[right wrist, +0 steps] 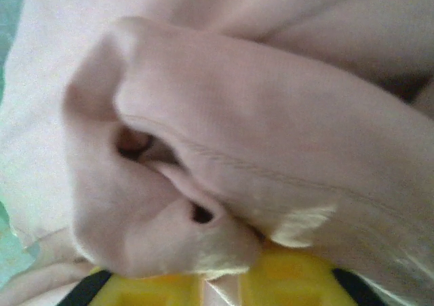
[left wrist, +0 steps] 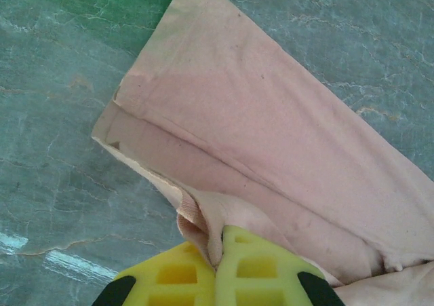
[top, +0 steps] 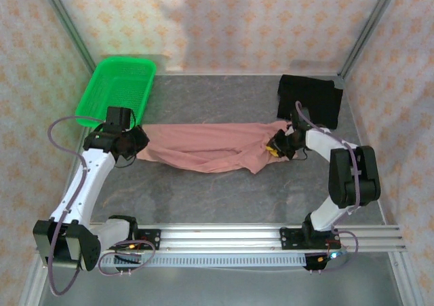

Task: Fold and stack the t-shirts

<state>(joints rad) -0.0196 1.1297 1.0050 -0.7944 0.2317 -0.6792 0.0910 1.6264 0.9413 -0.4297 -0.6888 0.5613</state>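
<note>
Basket sits at desk far-left corner; black shirt lies flat well right of it, and pink shirt is stretched as a band from just beside basket's near end toward the black one. Left arm reaches forward beside basket, jaws pressed together on a fold at the pink shirt's basket-side end. Right arm is doubled back toward basket, jaws pinching bunched pink cloth at the other end, just near of black shirt.
</note>
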